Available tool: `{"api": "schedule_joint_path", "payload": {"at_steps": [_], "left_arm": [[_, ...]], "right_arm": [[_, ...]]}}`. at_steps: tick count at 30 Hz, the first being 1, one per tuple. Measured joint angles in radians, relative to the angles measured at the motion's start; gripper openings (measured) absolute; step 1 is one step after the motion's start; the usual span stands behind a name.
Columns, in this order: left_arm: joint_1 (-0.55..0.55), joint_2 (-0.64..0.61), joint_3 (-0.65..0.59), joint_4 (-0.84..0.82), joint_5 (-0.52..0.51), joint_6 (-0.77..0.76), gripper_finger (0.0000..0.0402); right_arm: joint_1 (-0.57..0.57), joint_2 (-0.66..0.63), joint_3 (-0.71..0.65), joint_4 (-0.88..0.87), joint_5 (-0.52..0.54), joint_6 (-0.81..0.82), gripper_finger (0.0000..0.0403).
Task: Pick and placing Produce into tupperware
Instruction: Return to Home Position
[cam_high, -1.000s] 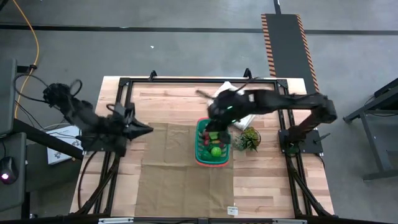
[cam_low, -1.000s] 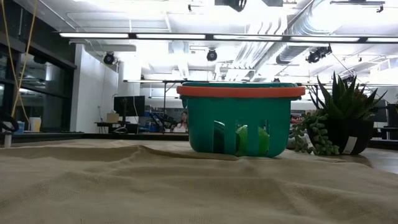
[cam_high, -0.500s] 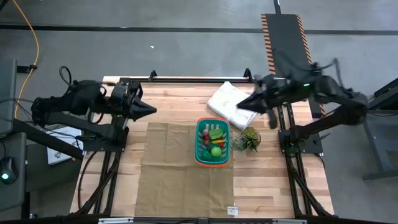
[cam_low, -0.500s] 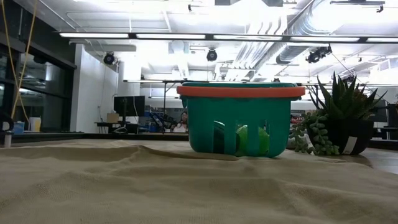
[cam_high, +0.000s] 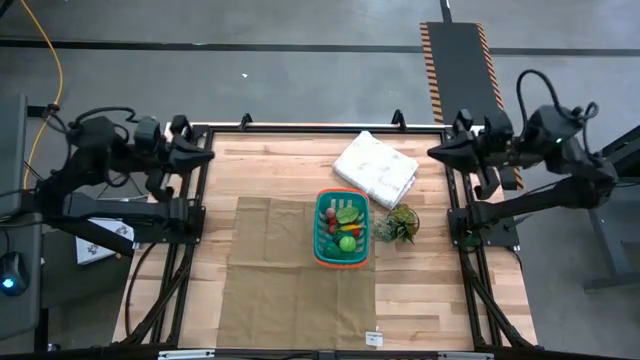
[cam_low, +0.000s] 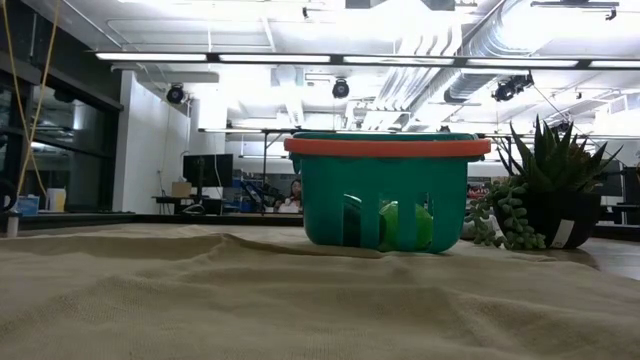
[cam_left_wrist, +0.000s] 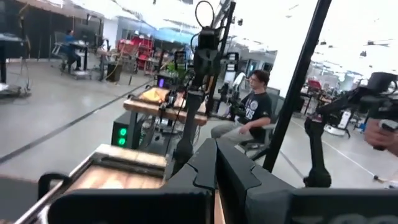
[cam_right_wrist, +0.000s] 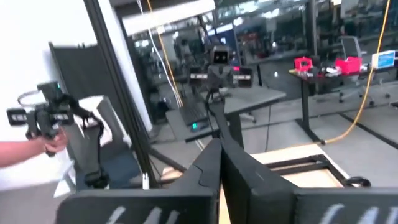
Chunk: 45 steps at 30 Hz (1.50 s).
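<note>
The teal basket (cam_high: 341, 229) with its red-pink rim stands on a tan cloth (cam_high: 290, 280); the low view shows the basket (cam_low: 385, 190) from the side. Inside lie the produce: a round green piece (cam_high: 347, 243), leafy green pieces (cam_high: 347, 212) and red berries (cam_high: 331, 226). My left gripper (cam_high: 208, 157) is shut and drawn back over the table's far-left corner, well away from the basket. My right gripper (cam_high: 432, 153) is shut over the far-right corner. In the wrist views the left gripper (cam_left_wrist: 216, 167) and right gripper (cam_right_wrist: 220, 163) point level into the room and hold nothing.
A white rumpled cloth bundle (cam_high: 376, 168) lies beyond the basket, and a spiky green plant (cam_high: 400, 222) stands at the basket's right, also in the low view (cam_low: 555, 190). A black frame rail (cam_high: 320, 128) runs along the far edge. A seated person (cam_left_wrist: 254, 109) shows in the room.
My right gripper has risen from over the basket and swung back to the table's far-right corner, tipping up to level. My left gripper has pulled away from the tan cloth's left edge to the far-left corner. The basket and produce have stayed put.
</note>
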Motion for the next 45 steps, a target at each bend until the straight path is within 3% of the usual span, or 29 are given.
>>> {"api": "schedule_joint_path", "payload": {"at_steps": [7, 18, 26, 37, 45], "left_arm": [[-0.002, -0.046, -0.004, -0.176, -0.041, 0.012, 0.0000], [-0.002, -0.054, -0.278, 0.122, 0.026, -0.030, 0.0000], [-0.002, -0.167, -0.524, 0.372, 0.020, -0.087, 0.0000], [-0.002, -0.418, -0.760, 0.452, -0.047, -0.155, 0.0000], [-0.002, -0.489, -0.880, 0.445, -0.066, -0.208, 0.0000]], "right_arm": [[-0.013, -0.156, -0.341, 0.309, 0.002, 0.059, 0.0000], [-0.043, -0.433, -0.763, 0.617, -0.020, 0.242, 0.0000], [-0.043, -0.643, -0.965, 0.643, 0.053, 0.319, 0.0000], [-0.043, -0.820, -1.155, 0.763, 0.064, 0.373, 0.0000], [-0.043, -0.850, -1.233, 0.778, 0.064, 0.405, 0.0000]]}}
